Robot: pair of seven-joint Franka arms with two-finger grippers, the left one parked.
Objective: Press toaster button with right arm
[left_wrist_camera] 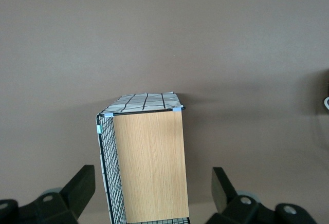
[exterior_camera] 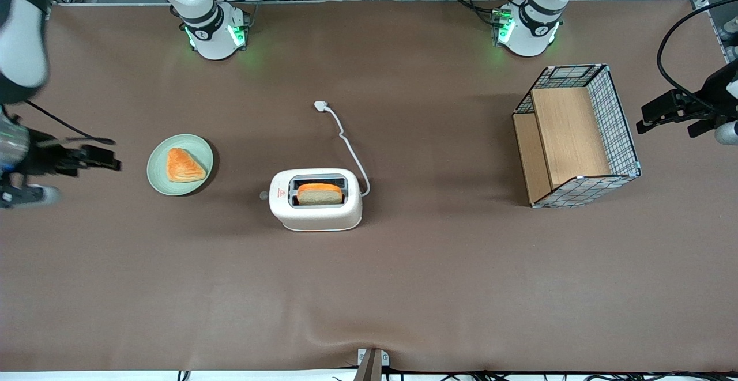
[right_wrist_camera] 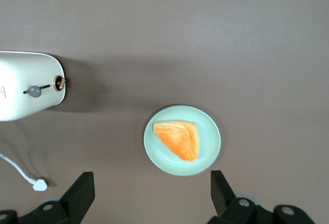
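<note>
The slim black gripper (exterior_camera: 106, 159) on the large white right arm (exterior_camera: 23, 41) is hovering at the working arm's end of the brown table (exterior_camera: 369, 289), fingers (right_wrist_camera: 82, 196) spread apart and holding nothing, well short of any press. Next along, a pale green round plate (exterior_camera: 154, 168) is carrying an orange triangular pastry (exterior_camera: 184, 165). The small white rounded toaster (exterior_camera: 316, 212) is sitting mid-table with a bread slice (exterior_camera: 319, 195) loaded, its tiny pale grey button (exterior_camera: 264, 195) pointing toward the gripper, probably for a direct sideways approach.
</note>
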